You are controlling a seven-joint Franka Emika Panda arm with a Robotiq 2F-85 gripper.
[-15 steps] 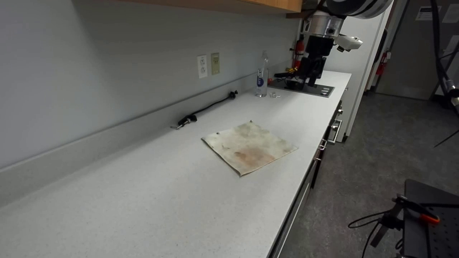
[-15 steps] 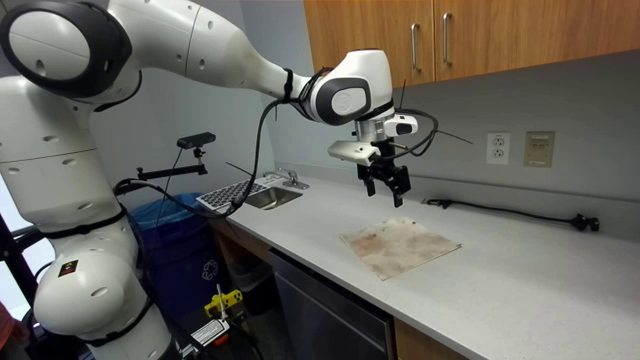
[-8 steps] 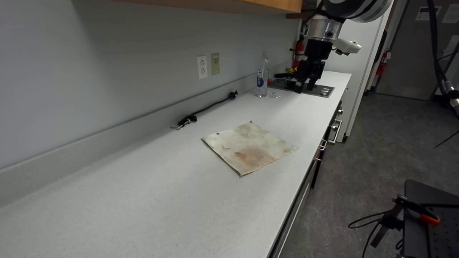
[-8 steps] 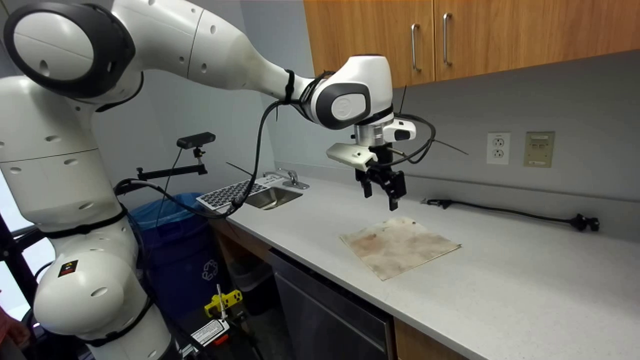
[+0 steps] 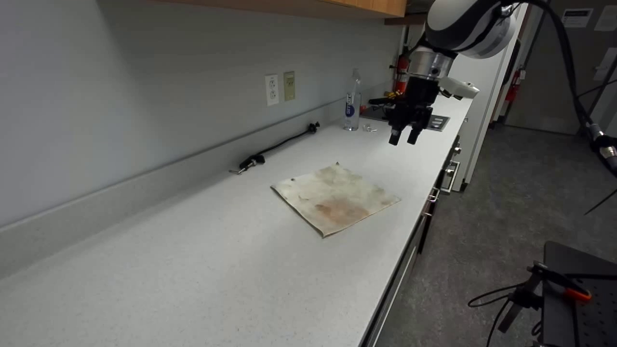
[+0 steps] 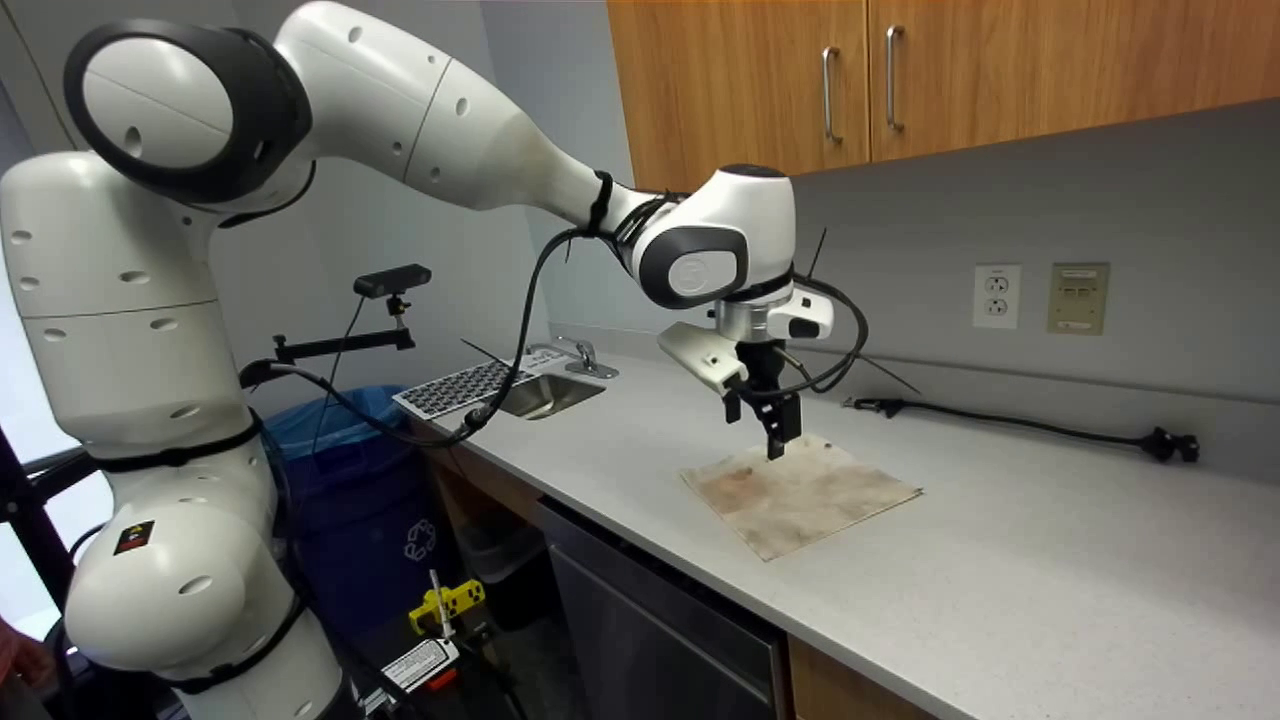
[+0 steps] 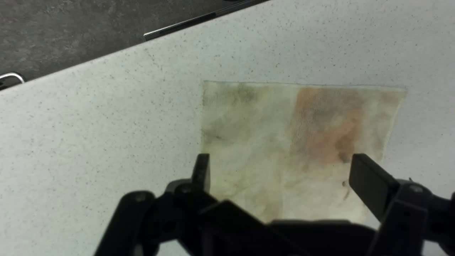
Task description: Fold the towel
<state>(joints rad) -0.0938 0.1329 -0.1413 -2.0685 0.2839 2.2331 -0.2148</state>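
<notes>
A cream-beige towel (image 5: 335, 197) with brownish-orange stains lies flat on the counter, in both exterior views (image 6: 800, 495). In the wrist view the towel (image 7: 256, 121) fills the middle, and its lower part is hidden behind the gripper. My gripper (image 7: 279, 160) is open, its two fingers (image 7: 369, 181) wide apart with nothing between them. It hangs above the counter, pointing down; in an exterior view the gripper (image 6: 755, 432) overlaps the towel's far part, while in an exterior view the gripper (image 5: 404, 139) shows clear of the towel, beyond it.
A black cable clamp arm (image 5: 282, 144) lies along the wall. A clear water bottle (image 5: 353, 103) stands farther along, near a dark cooktop (image 5: 438, 123). A sink (image 6: 550, 397) lies beside the robot. Wooden cabinets (image 6: 950, 80) hang above, and the counter's front edge borders the floor (image 7: 71, 32).
The arm has come down, bringing the open gripper closer to the counter and a little nearer the towel. The towel has not moved.
</notes>
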